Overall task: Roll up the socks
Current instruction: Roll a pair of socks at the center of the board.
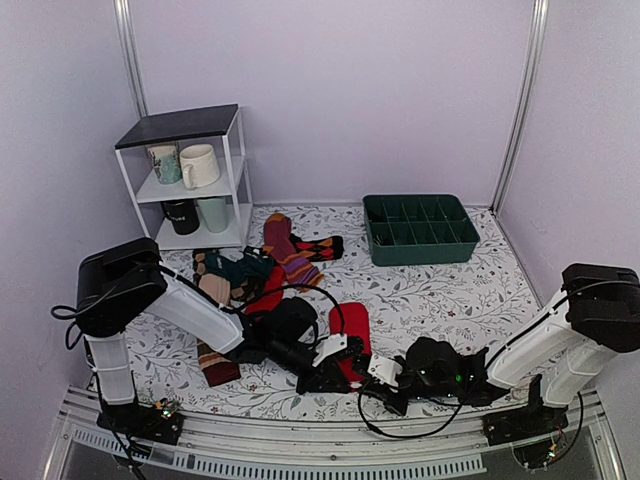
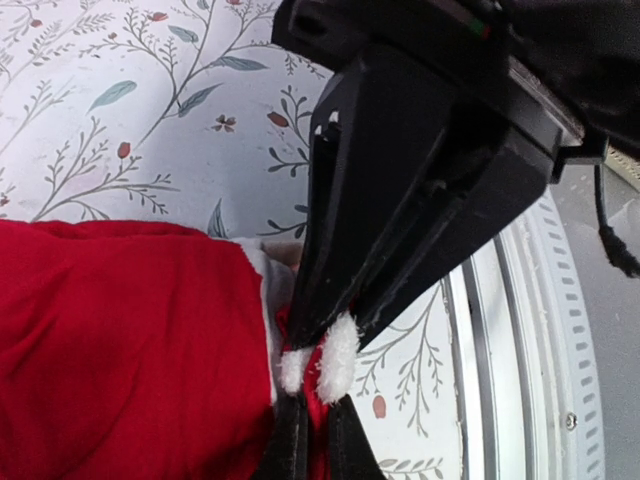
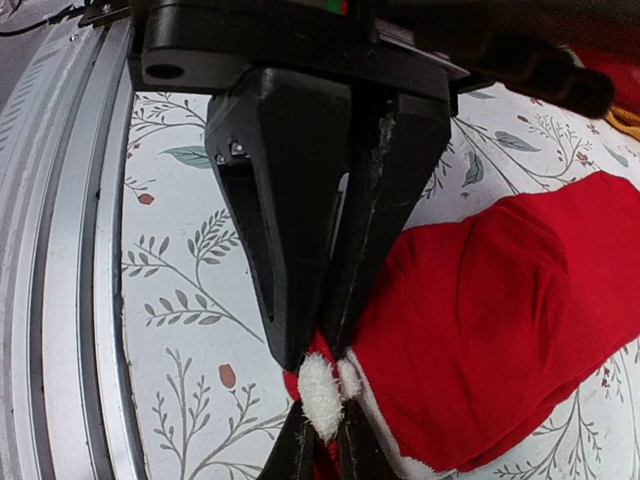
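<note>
— Floral surface (image 1: 450, 290) first: are the socks (image 3: 470, 330) rolled?
— Not yet, I judge. They lie flat. The left tool (image 2: 318, 368) and right tool (image 3: 322, 385) each pinch shut on the cuff edge at their tips.

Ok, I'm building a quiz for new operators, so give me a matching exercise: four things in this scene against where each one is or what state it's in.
Things:
1. red socks
2. green tray
3. white-framed shelf
4. left gripper

Places or states:
A. back left corner, holding mugs
B. shut on the red socks
C. lying near the front edge, about the middle
D. back right of the table

Pairs: 1-C, 2-D, 3-A, 4-B.
</note>
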Controlling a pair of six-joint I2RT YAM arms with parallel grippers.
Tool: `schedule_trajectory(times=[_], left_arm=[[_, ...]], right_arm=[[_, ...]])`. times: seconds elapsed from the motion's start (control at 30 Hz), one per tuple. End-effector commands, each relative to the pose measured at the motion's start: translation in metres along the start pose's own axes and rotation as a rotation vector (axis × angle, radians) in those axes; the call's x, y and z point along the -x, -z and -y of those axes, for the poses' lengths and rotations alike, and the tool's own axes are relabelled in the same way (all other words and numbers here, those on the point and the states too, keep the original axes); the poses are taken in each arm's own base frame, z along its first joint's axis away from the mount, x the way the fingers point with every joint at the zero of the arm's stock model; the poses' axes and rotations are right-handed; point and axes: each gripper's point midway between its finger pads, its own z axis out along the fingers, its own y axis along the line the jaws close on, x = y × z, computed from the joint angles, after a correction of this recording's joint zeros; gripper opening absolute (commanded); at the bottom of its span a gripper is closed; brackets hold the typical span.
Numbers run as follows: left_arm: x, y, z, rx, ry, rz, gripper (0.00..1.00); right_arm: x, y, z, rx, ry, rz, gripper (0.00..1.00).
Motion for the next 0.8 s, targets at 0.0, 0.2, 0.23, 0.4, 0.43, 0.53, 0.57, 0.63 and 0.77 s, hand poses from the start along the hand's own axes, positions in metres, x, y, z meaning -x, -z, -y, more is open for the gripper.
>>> schedule_trajectory(times=[0.0,0.2,0.23,0.4,0.43,0.53,0.57,0.63,0.77], left_arm=[[-0.105,0.001,-0.002,0.043,0.187,-0.313,0.00],[-0.059,0.032,-0.037,0.337,0.067,-0.154,0.08],[-0.042,0.043,-0.041,0.399,0.026,-0.100,0.11],[0.006,0.084,-0.029,0.594,-0.267,0.078,0.14],[0.011,0.088,-0.018,0.605,-0.333,0.109,0.14],[0.012,0.096,0.008,0.597,-0.467,0.170,0.18],[0.011,0.097,0.014,0.586,-0.488,0.186,0.19],[0.010,0.095,0.023,0.553,-0.510,0.198,0.20],[0.010,0.082,0.036,0.514,-0.589,0.175,0.24]], right_arm=[[-0.026,-0.005,-0.001,0.046,-0.111,-0.113,0.06],[-0.038,-0.003,-0.006,0.133,-0.292,-0.183,0.06],[-0.040,-0.003,-0.009,0.156,-0.318,-0.192,0.06],[-0.052,-0.002,-0.017,0.250,-0.486,-0.257,0.06],[-0.054,-0.001,-0.018,0.269,-0.534,-0.275,0.06],[-0.061,0.000,-0.023,0.318,-0.665,-0.326,0.06],[-0.065,0.001,-0.025,0.329,-0.698,-0.351,0.06],[-0.071,0.001,-0.026,0.336,-0.762,-0.391,0.06],[-0.069,0.004,-0.028,0.370,-0.874,-0.434,0.07]])
